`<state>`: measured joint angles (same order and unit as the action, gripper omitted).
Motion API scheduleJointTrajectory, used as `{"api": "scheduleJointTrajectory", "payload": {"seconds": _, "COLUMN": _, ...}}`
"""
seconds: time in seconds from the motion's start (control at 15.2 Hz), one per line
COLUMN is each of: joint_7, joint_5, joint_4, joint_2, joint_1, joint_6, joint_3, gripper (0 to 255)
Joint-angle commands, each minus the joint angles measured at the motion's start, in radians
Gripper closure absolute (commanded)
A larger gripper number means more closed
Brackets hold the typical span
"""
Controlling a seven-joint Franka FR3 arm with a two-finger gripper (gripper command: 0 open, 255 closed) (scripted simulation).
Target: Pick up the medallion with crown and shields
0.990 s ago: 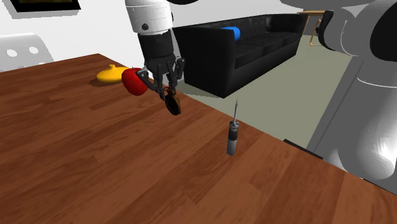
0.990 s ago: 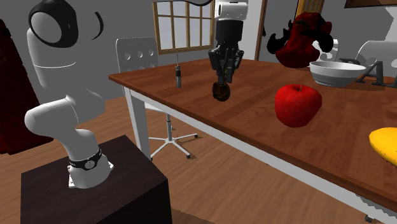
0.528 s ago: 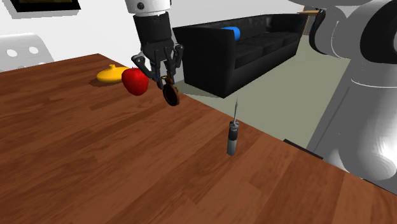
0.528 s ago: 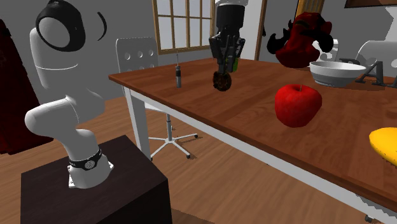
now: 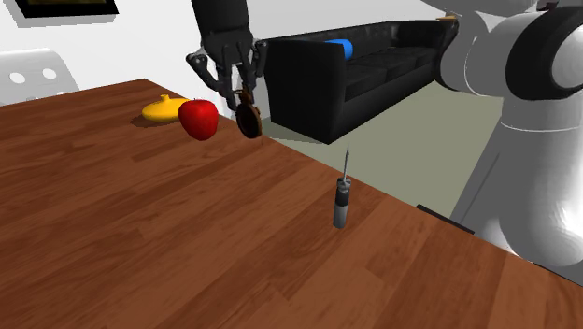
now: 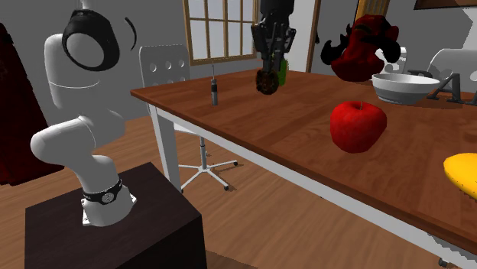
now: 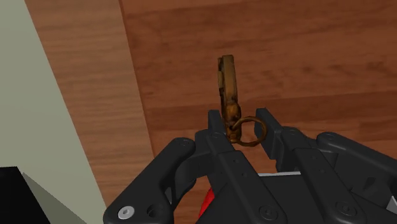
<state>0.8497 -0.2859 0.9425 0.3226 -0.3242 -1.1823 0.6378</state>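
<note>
Bronze-brown medallion [image 5: 248, 120] hangs clear above the desk [image 5: 140, 234], close to the edge facing the sofa [image 5: 374, 65], and our end effector [image 5: 240, 93] is clamped on just its top end. We reckon that's a thin hold. Any swing or jolt could let it twist out, and so near the edge it might drop past the desk onto the floor [image 5: 411, 150].

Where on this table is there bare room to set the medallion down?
With the hand holding the medallion, the table's bare stretch between red apple and upright grey tool is free; the apple and yellow object are off to one side.
</note>
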Motion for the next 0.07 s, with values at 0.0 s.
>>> {"api": "scheduleJointTrajectory", "payload": {"seconds": 0.0, "joint_7": 0.001, "joint_5": -0.010, "joint_4": -0.028, "joint_2": 0.014, "joint_1": -0.012, "joint_6": 0.016, "joint_3": -0.001, "gripper": 255}}
